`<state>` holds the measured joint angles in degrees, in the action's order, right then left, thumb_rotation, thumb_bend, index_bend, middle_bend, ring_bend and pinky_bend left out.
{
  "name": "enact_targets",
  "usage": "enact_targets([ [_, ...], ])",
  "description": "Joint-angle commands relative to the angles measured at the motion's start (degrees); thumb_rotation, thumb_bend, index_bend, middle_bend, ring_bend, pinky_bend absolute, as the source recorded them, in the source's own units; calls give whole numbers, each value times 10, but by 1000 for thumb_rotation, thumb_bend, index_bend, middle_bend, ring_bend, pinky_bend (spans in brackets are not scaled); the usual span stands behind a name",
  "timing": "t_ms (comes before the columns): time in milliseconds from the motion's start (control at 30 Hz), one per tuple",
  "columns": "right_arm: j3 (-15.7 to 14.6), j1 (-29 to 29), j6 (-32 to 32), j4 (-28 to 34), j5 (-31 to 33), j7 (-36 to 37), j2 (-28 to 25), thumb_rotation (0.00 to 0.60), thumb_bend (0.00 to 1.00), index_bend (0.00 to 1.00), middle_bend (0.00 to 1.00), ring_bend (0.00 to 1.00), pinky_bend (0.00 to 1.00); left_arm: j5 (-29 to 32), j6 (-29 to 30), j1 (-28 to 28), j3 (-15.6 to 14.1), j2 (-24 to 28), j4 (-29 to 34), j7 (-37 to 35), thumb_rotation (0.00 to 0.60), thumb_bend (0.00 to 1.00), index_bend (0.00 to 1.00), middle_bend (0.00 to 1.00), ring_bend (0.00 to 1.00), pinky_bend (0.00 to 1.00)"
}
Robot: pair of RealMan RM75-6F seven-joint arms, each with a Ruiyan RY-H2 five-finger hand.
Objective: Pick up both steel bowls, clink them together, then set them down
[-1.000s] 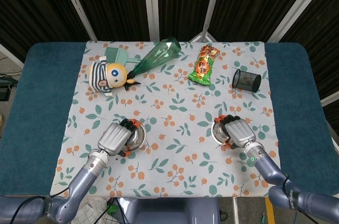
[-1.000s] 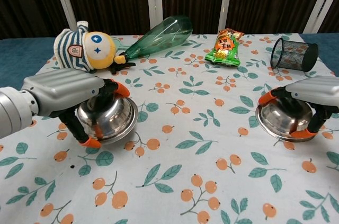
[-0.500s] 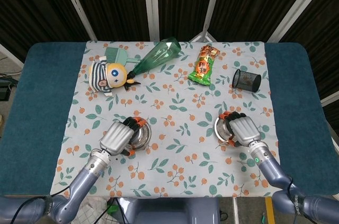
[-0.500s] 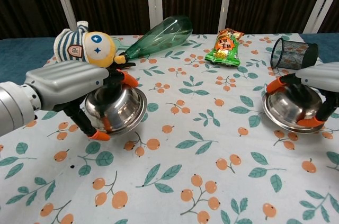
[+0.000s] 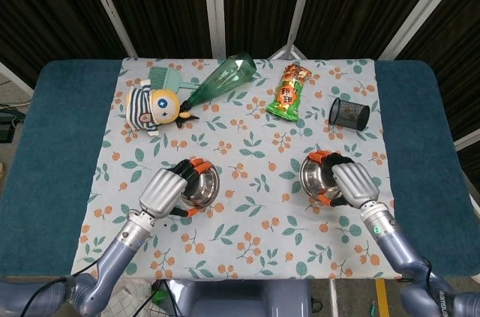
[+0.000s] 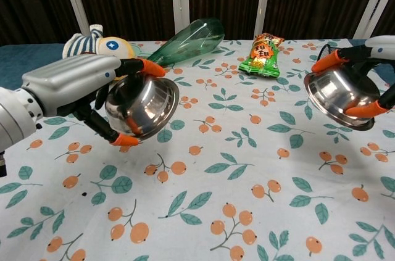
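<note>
My left hand [image 6: 74, 91] [image 5: 165, 191] grips a steel bowl [image 6: 143, 105] [image 5: 201, 184], held off the floral cloth and tilted so its mouth faces inward to the right. My right hand [image 6: 378, 57] [image 5: 349, 184] holds the second steel bowl [image 6: 338, 91] [image 5: 315, 177], also raised and tilted, its mouth turned toward the left. Orange fingertips wrap over both rims. A wide gap of cloth separates the two bowls.
Along the back of the floral cloth [image 5: 247, 174] lie a striped plush toy [image 5: 152, 109], a green plastic bottle [image 5: 223, 79], a green snack packet [image 5: 287, 92] and a black mesh cup [image 5: 349, 113] on its side. Blue table surface flanks the cloth.
Both hands have lifted their bowls off the cloth and tipped them, mouths turning toward each other. Both bowls sit higher in the chest view than before.
</note>
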<state>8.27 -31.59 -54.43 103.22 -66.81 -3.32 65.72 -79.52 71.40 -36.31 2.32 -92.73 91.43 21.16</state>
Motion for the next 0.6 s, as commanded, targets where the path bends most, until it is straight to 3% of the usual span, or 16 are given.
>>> enact_targets([
  [33, 33, 19, 52, 58, -22, 206, -68, 600, 349, 762, 745, 724, 928, -74, 51, 12, 1, -33, -70, -121, 600, 318, 362, 497, 383, 597],
  [267, 57, 28, 96, 48, -65, 408, -110, 600, 350, 762, 746, 724, 928, -144, 143, 30, 2, -79, -164, -267, 600, 315, 362, 497, 383, 597],
  [333, 67, 29, 118, 44, -70, 495, -118, 600, 349, 762, 746, 724, 928, -159, 166, 37, -2, -88, -185, -310, 600, 316, 364, 499, 383, 597],
  [467, 84, 24, 164, 31, -95, 663, -127, 600, 350, 763, 746, 724, 928, -181, 186, 42, -14, -96, -222, -360, 600, 316, 370, 503, 383, 597],
  [600, 87, 10, 207, 9, -135, 777, -128, 600, 349, 762, 746, 724, 928, -190, 192, 42, -16, -107, -249, -386, 600, 315, 374, 502, 383, 597],
])
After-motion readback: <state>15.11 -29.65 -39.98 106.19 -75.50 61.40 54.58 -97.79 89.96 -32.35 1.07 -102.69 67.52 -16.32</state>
